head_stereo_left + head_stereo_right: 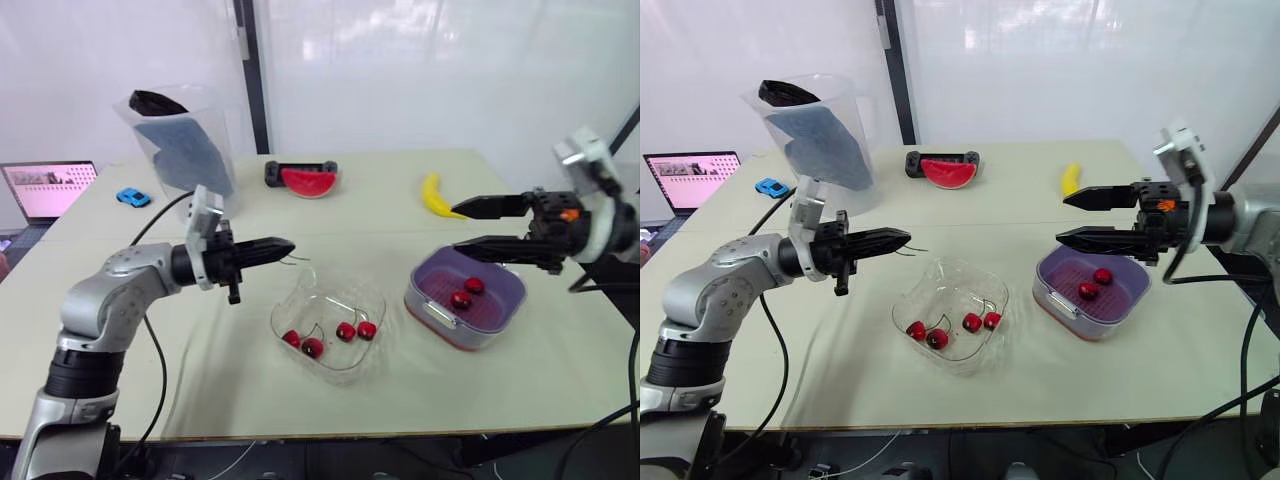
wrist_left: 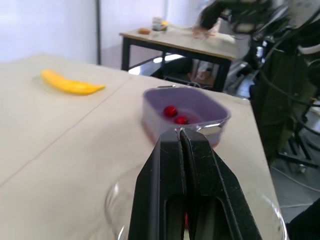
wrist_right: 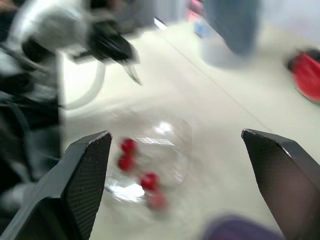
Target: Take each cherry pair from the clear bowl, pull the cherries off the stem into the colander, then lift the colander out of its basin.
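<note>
Colander [image 1: 432, 276] sits in its basin [image 1: 462, 341] toward the table's right edge. Two loose cherries [image 1: 461, 299] lie inside, so one pair looks done. Clear bowl [image 1: 335, 300] stands near the front edge, mid-table, with four paired cherries [image 1: 346, 331] left (two pairs by my count).

Left gripper [image 1: 288, 246] hangs above the bowl's back-left rim, jaws clenched on what seems a thin bare stem [image 1: 297, 259] — too fine to be sure. Right gripper [image 1: 468, 226] hovers over the colander — jaws spread wide, holding nothing.

Remaining, I'd judge: shed the stem, strip two pairs, lift the colander out.
</note>
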Robot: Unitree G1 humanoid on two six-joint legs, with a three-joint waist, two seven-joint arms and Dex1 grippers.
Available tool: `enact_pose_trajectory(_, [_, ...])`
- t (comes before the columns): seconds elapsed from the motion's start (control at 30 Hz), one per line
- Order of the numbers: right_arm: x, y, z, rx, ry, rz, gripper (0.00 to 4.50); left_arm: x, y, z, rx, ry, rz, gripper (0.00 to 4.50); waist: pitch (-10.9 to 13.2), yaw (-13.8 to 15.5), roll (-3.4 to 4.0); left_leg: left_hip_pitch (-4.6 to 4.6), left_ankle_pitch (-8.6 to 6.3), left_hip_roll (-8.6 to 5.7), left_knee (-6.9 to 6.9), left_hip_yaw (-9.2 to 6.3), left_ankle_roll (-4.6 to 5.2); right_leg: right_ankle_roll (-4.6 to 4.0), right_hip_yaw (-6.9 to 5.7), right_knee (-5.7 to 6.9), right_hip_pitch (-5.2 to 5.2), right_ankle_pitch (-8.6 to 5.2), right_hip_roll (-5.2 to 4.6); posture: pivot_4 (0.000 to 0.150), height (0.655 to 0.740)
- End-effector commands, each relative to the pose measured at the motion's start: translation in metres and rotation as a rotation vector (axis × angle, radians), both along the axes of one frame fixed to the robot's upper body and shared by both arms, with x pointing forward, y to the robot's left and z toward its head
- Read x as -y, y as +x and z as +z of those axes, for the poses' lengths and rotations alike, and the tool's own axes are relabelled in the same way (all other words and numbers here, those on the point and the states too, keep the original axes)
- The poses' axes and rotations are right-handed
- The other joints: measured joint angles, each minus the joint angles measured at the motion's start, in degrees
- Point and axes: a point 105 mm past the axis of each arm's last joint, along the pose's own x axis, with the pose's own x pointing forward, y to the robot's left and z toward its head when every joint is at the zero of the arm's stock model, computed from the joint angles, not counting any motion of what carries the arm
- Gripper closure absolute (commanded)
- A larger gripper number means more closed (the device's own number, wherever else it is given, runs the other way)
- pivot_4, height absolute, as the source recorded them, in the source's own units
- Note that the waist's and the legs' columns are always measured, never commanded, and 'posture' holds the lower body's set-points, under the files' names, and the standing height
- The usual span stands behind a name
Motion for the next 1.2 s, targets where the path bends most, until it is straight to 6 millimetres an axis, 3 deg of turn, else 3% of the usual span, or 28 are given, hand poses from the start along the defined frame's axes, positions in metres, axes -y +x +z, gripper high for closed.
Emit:
enact_pose_trajectory(0.03, [0.008,-0.016,0.006,0.005,0.013,0.039,0.03,-0.023,-0.006,0.012,0.051,0.023,0.054,4.5,0.0,0.45,0.0,0.0,-0.01,0.0,0.0,0.01,0.02,0.0,0.01,-0.03,0.0,0.0,-0.01,0.15,0.74])
enact_pose_trajectory(0.17, [0.017,-0.018,-0.009,-0.027,-0.029,0.04,0.03,-0.061,-0.017,0.007,0.004,0.076,0.147,4.5,0.0,0.52,0.03,0.0,-0.05,0.02,-0.09,0.09,0.08,0.0,0.06,-0.07,-0.06,0.0,0.0,0.15,0.74])
enact_pose_trajectory(0.27, [0.017,-0.014,-0.012,-0.027,-0.025,0.04,0.03,-0.09,-0.019,-0.007,-0.146,0.005,0.231,4.5,0.0,0.6,0.1,0.02,-0.04,0.04,-0.06,0.11,0.06,0.0,0.06,-0.06,-0.04,0.0,-0.01,0.15,0.74])
enact_pose_trajectory(0.4, [0.018,-0.006,-0.02,-0.004,-0.039,0.032,0.03,-0.118,-0.035,-0.049,-0.318,0.067,0.292,4.5,0.01,0.38,0.11,0.26,-0.05,0.07,-0.2,0.16,0.08,0.0,0.11,-0.06,0.08,0.0,0.0,0.15,0.74])
enact_pose_trajectory(0.5, [0.018,-0.009,-0.023,-0.005,-0.042,0.044,0.03,-0.139,-0.032,-0.088,-0.474,0.18,0.448,4.5,0.02,0.87,0.12,0.25,-0.05,0.09,-0.22,0.15,0.08,0.0,0.11,-0.09,0.08,0.0,-0.01,0.15,0.74])
enact_pose_trajectory(0.77, [0.004,-0.024,-0.017,0.014,-0.048,0.126,0.03,-0.161,-0.033,-0.129,-0.654,0.155,0.605,4.5,0.02,0.78,0.13,0.25,-0.05,0.16,-0.23,0.11,0.08,0.0,0.07,-0.14,0.12,0.0,-0.05,0.15,0.74])
enact_pose_trajectory(0.87, [-0.003,-0.025,-0.016,0.022,-0.061,0.138,0.03,-0.165,-0.032,-0.135,-0.674,0.137,0.639,4.5,0.02,0.67,0.13,0.25,-0.05,0.16,-0.23,0.13,0.08,0.0,0.09,-0.14,0.12,0.0,-0.03,0.15,0.74])
enact_pose_trajectory(0.97, [-0.005,-0.022,-0.017,0.02,-0.069,0.13,0.0,-0.169,-0.031,-0.138,-0.694,0.117,0.67,3.6,0.01,0.75,0.13,0.25,-0.05,0.18,-0.22,0.13,0.08,0.0,0.09,-0.15,0.12,0.0,-0.05,0.15,0.74])
enact_pose_trajectory(1.2, [-0.009,-0.02,-0.015,0.025,-0.062,0.131,0.0,-0.184,-0.031,-0.14,-0.691,0.109,0.739,0.07,-0.02,0.84,0.17,0.29,-0.05,0.18,-0.23,0.13,0.08,0.0,0.09,-0.16,0.15,0.0,-0.09,0.15,0.74])
